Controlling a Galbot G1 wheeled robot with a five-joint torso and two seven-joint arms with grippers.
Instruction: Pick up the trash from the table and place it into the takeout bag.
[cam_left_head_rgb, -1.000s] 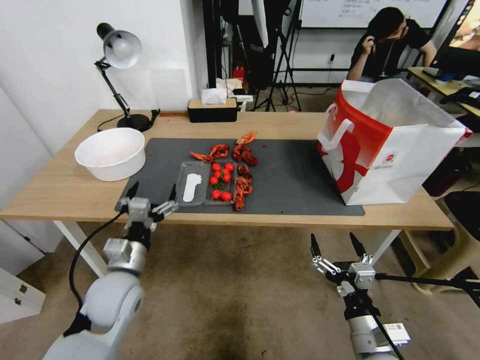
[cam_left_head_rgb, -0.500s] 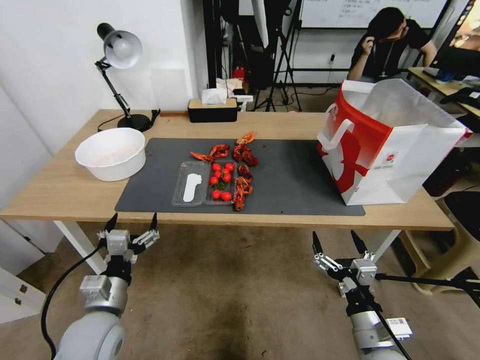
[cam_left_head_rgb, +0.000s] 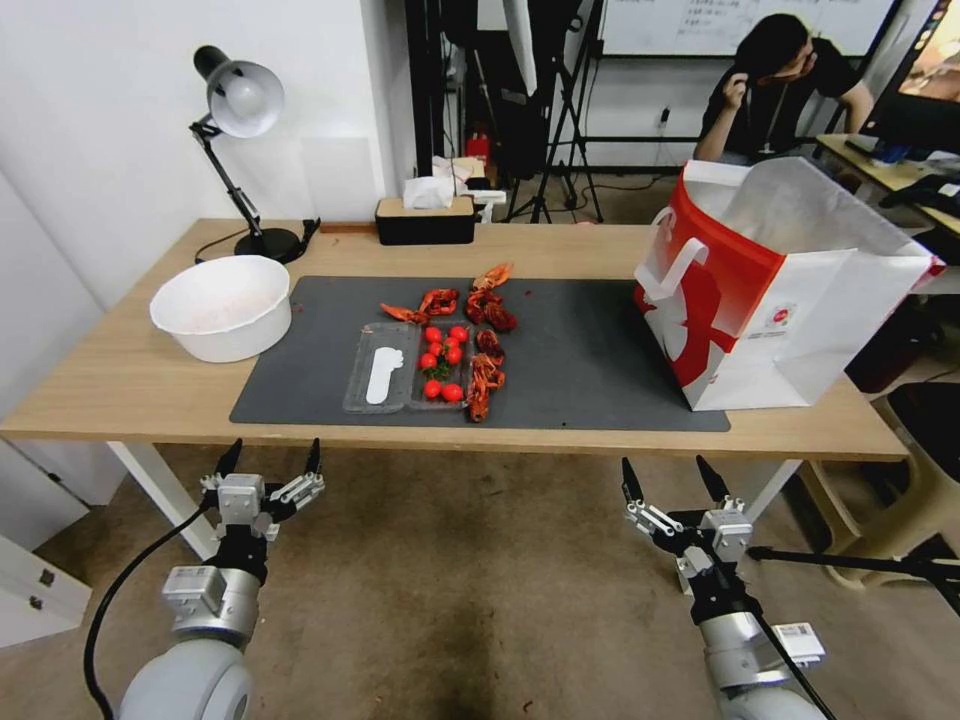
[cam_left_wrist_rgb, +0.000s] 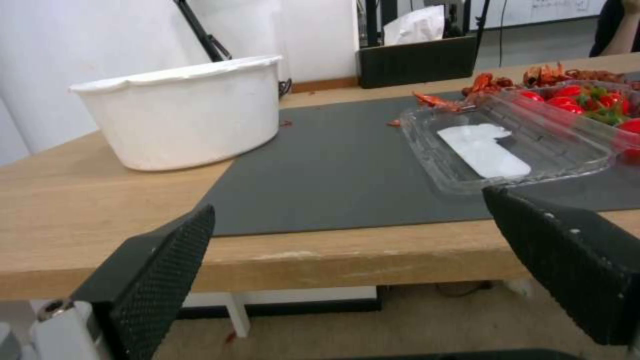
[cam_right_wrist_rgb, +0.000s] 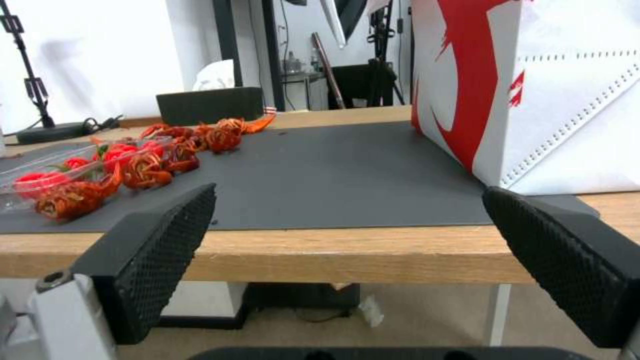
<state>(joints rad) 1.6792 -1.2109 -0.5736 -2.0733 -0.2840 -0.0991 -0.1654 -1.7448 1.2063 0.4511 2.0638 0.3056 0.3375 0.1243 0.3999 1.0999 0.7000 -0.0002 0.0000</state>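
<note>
A long wooden table (cam_left_head_rgb: 120, 385) with a dark grey mat (cam_left_head_rgb: 590, 365) stood in front of the robot. On the mat lay red crayfish shells (cam_left_head_rgb: 487, 300), scattered around a clear plastic tray (cam_left_head_rgb: 378, 378) holding cherry tomatoes (cam_left_head_rgb: 441, 358). A large white basin (cam_left_head_rgb: 222, 307) sat on the table's left part. The red-and-white takeout bag (cam_left_head_rgb: 740, 300) stood upright and open at the table's right end, partly on the mat.

Both grippers were held in front of the table's near edge, just above tabletop height. The left gripper (cam_left_head_rgb: 268, 462) was in front of the mat's left corner, its fingers spread wide, holding and touching nothing. The right gripper (cam_left_head_rgb: 668, 474) was in front of the mat's right part, just left of the bag, equally wide open and empty.

Several things could go wrong from here. The shells lay tight against the tomato tray, so a wide grab might catch the tray's thin rim or knock tomatoes out. The shells looked light, spiky and irregular, so one could slip from the fingers or drop on the way to the bag. The bag was tall paper, so a gripper brushing its rim or handle (cam_left_head_rgb: 680, 262) might tip or crumple it. Dropping while moving forward, either gripper could also bump the table edge.
</note>
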